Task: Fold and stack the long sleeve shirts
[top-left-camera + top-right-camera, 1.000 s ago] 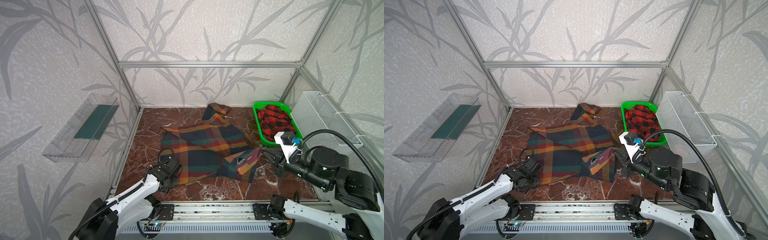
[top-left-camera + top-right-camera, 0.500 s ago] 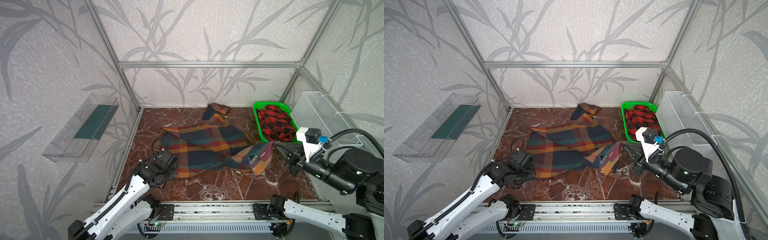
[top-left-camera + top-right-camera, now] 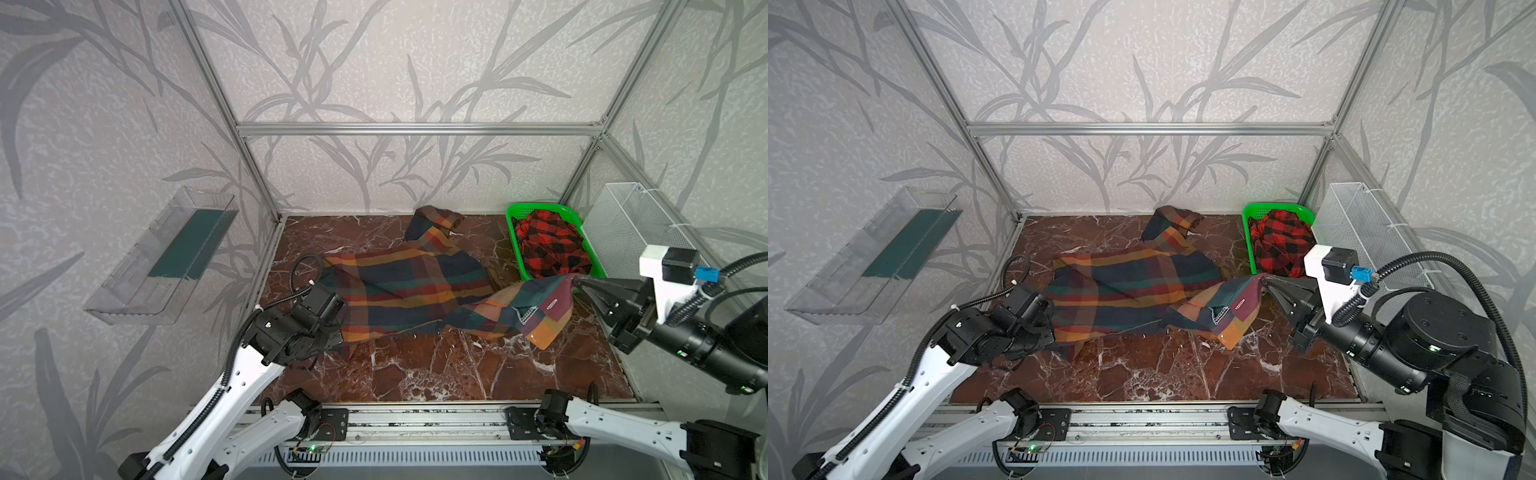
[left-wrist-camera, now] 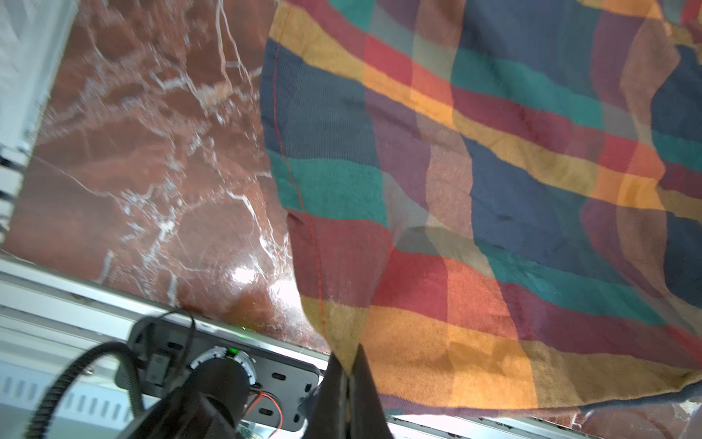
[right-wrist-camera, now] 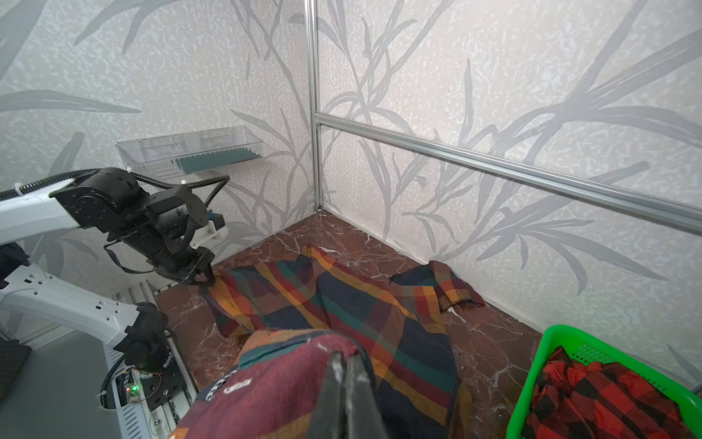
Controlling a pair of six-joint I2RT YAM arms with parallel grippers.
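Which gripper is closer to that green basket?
Right. The right gripper holds the multicolour plaid shirt close beside the green basket; the left gripper pinches its opposite end, far off.

High front stereo pair down over the whole floor point(image 3: 436, 374); close low wrist views, multicolour shirt point(image 3: 407, 291) common to all.
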